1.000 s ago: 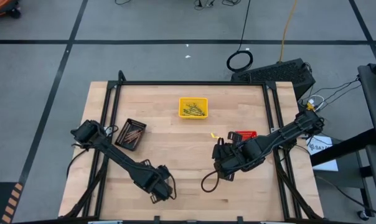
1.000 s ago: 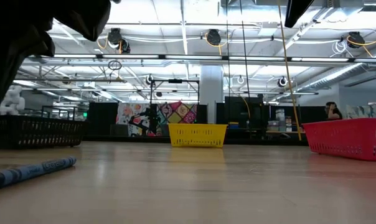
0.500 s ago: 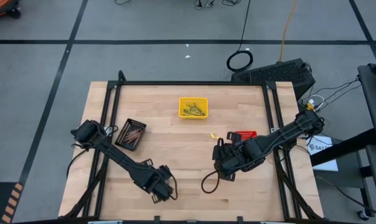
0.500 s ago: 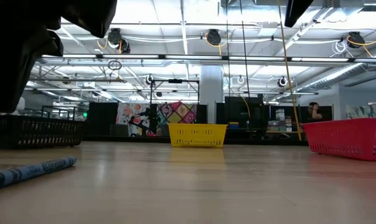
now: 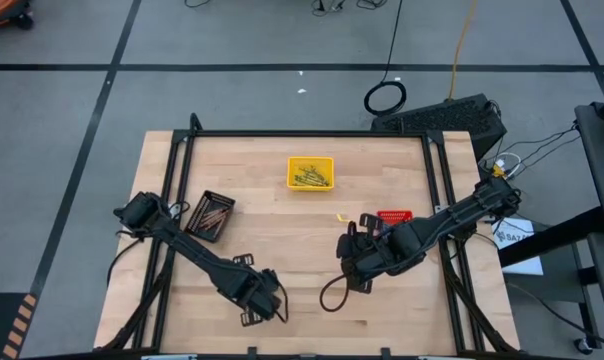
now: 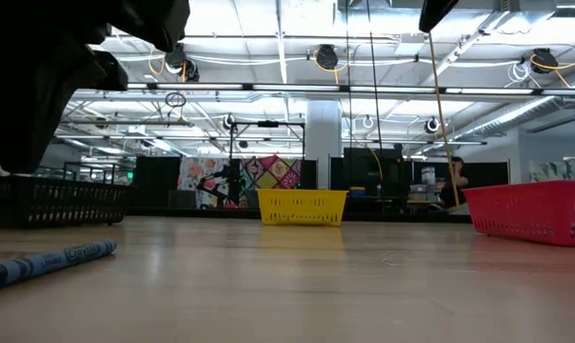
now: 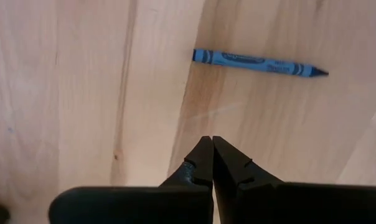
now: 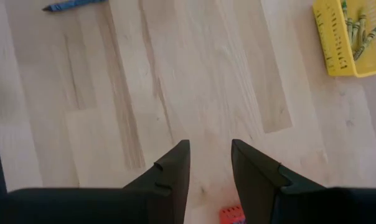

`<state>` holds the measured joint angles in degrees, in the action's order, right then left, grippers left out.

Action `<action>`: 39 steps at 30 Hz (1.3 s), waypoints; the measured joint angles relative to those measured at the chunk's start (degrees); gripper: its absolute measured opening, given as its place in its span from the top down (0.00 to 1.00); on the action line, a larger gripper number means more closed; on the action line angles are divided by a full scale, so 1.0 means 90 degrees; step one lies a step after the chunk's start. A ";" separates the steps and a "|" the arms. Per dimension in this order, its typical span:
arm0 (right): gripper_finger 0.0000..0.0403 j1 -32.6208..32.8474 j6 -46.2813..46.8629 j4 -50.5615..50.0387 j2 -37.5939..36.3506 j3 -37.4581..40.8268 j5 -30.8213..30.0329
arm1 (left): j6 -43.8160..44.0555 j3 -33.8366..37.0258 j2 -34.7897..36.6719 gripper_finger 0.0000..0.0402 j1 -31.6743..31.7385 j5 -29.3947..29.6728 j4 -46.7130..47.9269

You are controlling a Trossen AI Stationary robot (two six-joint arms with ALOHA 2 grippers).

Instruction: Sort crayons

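One blue crayon (image 7: 259, 63) lies flat on the wooden table, also seen in the low view (image 6: 49, 262) and far off in the right wrist view (image 8: 74, 5). My left gripper (image 7: 211, 140) hangs shut above the table near its near edge, pointing down, a little short of the crayon and holding nothing. My right gripper (image 8: 210, 146) hovers open and high over the table's middle right (image 5: 354, 262), with nothing between its fingers. Olive-yellow crayons fill the yellow tray (image 5: 310, 172), and brown ones lie in the black tray (image 5: 210, 215).
The yellow tray stands at the far middle, the black tray at the left and the red tray at the right. A black frame (image 5: 302, 133) runs along the table's edges. A person (image 6: 451, 183) shows in the room far behind the table.
My left gripper has turned about its own downward axis while staying over the same spot, still shut. The blue crayon has not moved.
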<state>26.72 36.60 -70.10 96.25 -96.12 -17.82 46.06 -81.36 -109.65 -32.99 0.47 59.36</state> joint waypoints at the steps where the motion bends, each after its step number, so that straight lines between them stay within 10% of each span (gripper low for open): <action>1: 0.74 -0.0002 0.0002 0.0042 0.0000 0.0000 0.0002 | -0.0185 0.0000 0.0000 1.00 0.0005 -0.0004 0.0014; 39: 0.70 -0.0216 0.0024 0.0129 0.0000 0.0000 0.0308 | -0.1379 0.0000 -0.0007 0.98 0.0289 -0.0808 0.1514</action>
<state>24.77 36.82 -68.95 96.25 -96.12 -15.05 33.65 -81.36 -109.71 -30.39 -6.81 72.99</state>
